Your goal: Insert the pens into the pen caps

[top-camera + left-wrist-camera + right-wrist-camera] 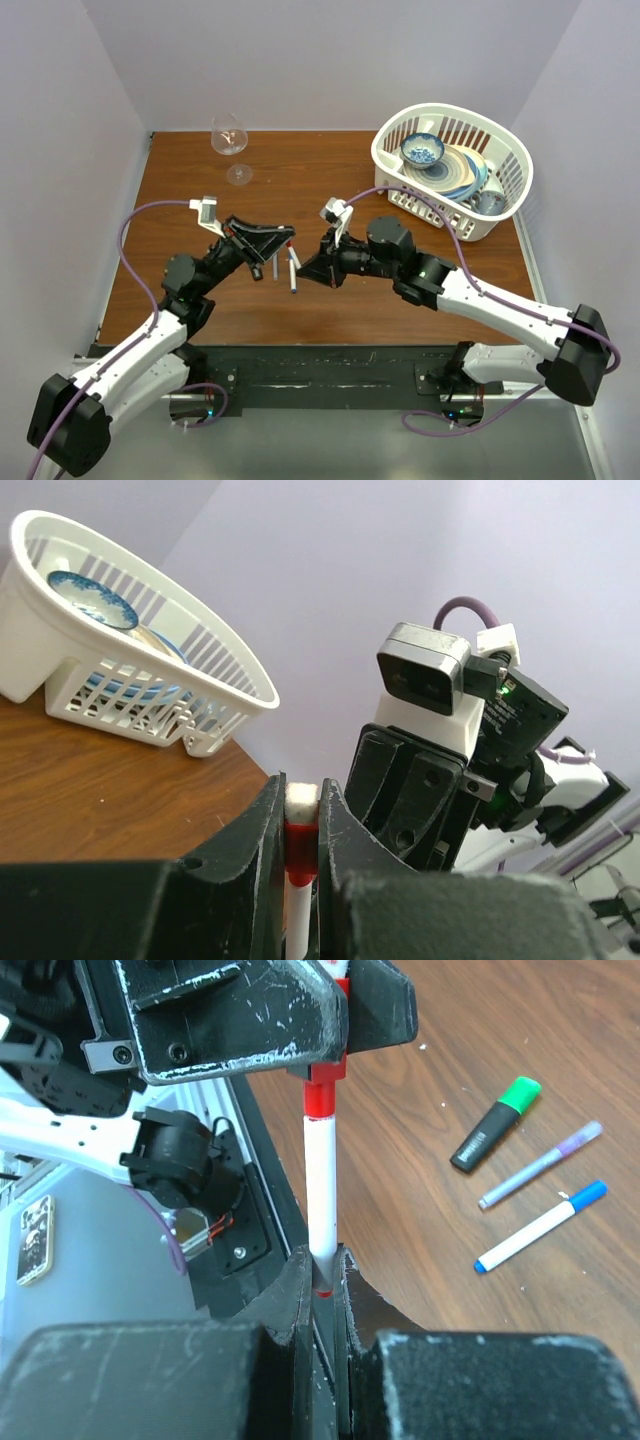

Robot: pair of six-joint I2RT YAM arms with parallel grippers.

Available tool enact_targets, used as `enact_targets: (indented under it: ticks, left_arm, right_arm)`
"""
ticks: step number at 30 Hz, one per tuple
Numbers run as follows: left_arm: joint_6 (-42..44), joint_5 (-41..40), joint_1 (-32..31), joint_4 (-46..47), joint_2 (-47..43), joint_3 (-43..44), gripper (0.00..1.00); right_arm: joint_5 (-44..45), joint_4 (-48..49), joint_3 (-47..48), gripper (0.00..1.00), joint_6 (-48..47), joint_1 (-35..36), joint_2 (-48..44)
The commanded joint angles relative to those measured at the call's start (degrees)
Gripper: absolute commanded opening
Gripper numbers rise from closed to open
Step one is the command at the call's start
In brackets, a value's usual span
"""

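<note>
Right gripper [322,1275] jaws clamp the thin white plastic pen [320,1190] mid-air, left gripper [300,820] jaws clamp the small red plastic cap [322,1095] on its tip, so you push coaxially, w/o twisting.

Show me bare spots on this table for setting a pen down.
Bare wood: between wine glass and basket at the back; the left edge beside the glass; the near strip before the loose pens. Crowded: the centre, where left end effector and right end effector grip one pen.
</note>
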Motion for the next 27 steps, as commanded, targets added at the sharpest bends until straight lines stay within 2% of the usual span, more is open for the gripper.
enact_targets:
  ticks: [1,10,16,18,21,24,25,27]
  left_arm:
    - [-6.35,9.35,-1.7,-3.15,1.74,-6.36,0.0]
    - [-5.92,5.57,-4.95,-1.22,6.14,-9.0,0.0]
    - [-4.25,4.51,-5.22,-1.31,4.57,-10.84,0.0]
    - [-3.2,5.3,-5.22,-2.18,4.83,-8.92,0.0]
    - [0.66,5.23,-5.04,-7.18,4.48,-3.48,0.0]
    - [7.06,2.07,-4.87,-18.15,4.04,5.66,0.0]
    - [8.83,-1.08,-4.86,-25.14,4.47,10.82,0.0]
    - [12.43,-4.0,-4.34,-30.29,5.27,14.81,0.0]
  right_arm:
    - [12.15,19.61,11.56,0.0,-0.9,-3.99,0.75]
    - [12.33,15.39,20.62,0.0,-3.98,-4.43,9.54]
    - [7.86,16.62,21.51,0.0,-2.14,-7.77,10.61]
    - [6.62,15.22,21.77,0.0,-2.14,-7.77,10.96]
    - [3.1,12.23,20.12,0.0,-1.79,-7.68,11.05]
    - [0.11,9.33,16.69,0.0,-1.7,-7.59,8.25]
    - [0.02,8.63,13.54,0.0,-1.53,-7.6,7.19]
    - [0.02,5.38,9.15,0.0,-2.31,-7.6,3.51]
